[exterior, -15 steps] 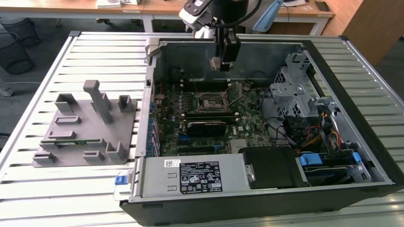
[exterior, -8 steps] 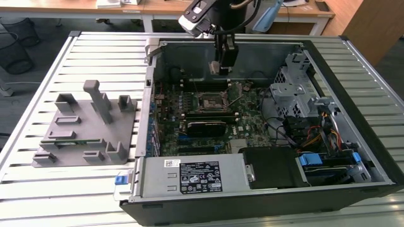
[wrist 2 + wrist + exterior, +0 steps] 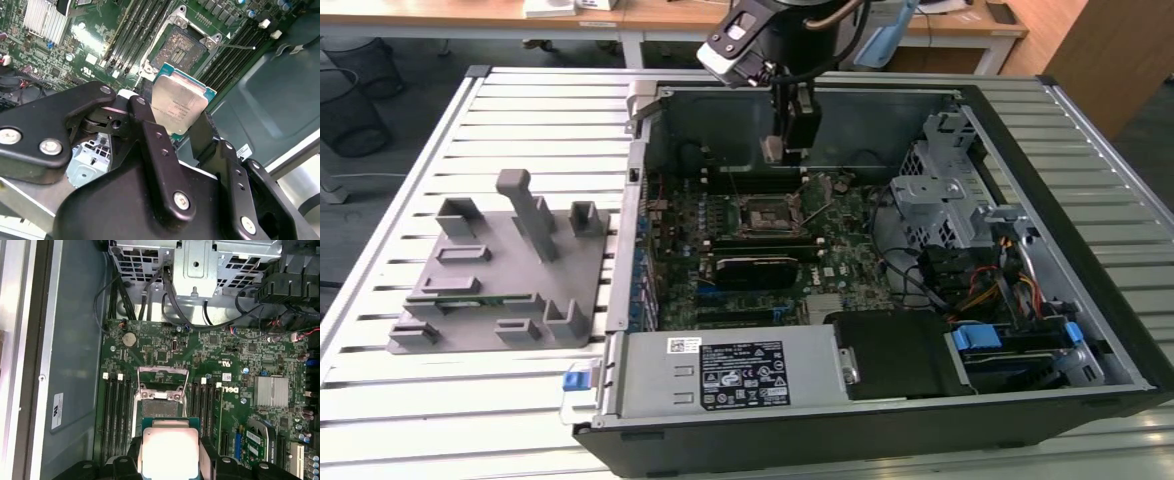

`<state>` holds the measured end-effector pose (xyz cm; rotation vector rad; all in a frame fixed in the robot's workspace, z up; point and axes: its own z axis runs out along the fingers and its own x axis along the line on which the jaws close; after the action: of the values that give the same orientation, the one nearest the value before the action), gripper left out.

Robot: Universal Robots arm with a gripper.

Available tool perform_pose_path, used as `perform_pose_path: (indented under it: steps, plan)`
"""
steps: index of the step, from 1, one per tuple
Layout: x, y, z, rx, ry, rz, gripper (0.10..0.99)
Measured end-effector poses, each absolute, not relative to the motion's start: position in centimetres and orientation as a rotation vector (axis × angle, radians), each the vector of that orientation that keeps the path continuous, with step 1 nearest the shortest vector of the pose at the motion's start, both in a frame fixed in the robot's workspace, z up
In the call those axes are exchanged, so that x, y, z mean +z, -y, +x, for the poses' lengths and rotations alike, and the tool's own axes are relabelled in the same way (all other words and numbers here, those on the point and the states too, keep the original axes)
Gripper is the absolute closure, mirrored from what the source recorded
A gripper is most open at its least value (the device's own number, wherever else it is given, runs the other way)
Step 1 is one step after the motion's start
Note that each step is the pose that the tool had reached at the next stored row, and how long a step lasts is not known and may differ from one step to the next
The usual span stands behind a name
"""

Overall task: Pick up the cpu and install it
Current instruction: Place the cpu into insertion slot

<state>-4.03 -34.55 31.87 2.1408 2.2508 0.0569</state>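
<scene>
My gripper (image 3: 789,140) hangs over the open computer case, shut on the cpu (image 3: 774,151) by two opposite edges. In both wrist views the cpu (image 3: 179,106) (image 3: 169,452) is a thin square chip with a silvery top and a green rim, held between the black fingers (image 3: 150,137). It sits above the motherboard, apart from it. The open socket (image 3: 182,47) (image 3: 161,405) lies a short way ahead of the chip, with its metal frame (image 3: 163,376) flipped up. In the exterior view the socket (image 3: 767,212) is below the gripper, towards the front.
The grey case wall (image 3: 854,435) runs beside the motherboard (image 3: 854,235). Drive cages and cables (image 3: 947,200) crowd the exterior view's right. Memory slots (image 3: 116,410) flank the socket. A grey plastic fixture (image 3: 507,270) holding a green stick (image 3: 474,298) stands on the slatted table (image 3: 400,400).
</scene>
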Motion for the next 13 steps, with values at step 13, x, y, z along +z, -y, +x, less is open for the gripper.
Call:
perform_pose_path:
  steps: [13]
  plan:
    - [30.2,34.6,-4.5,0.057,-2.250,2.141,0.549]
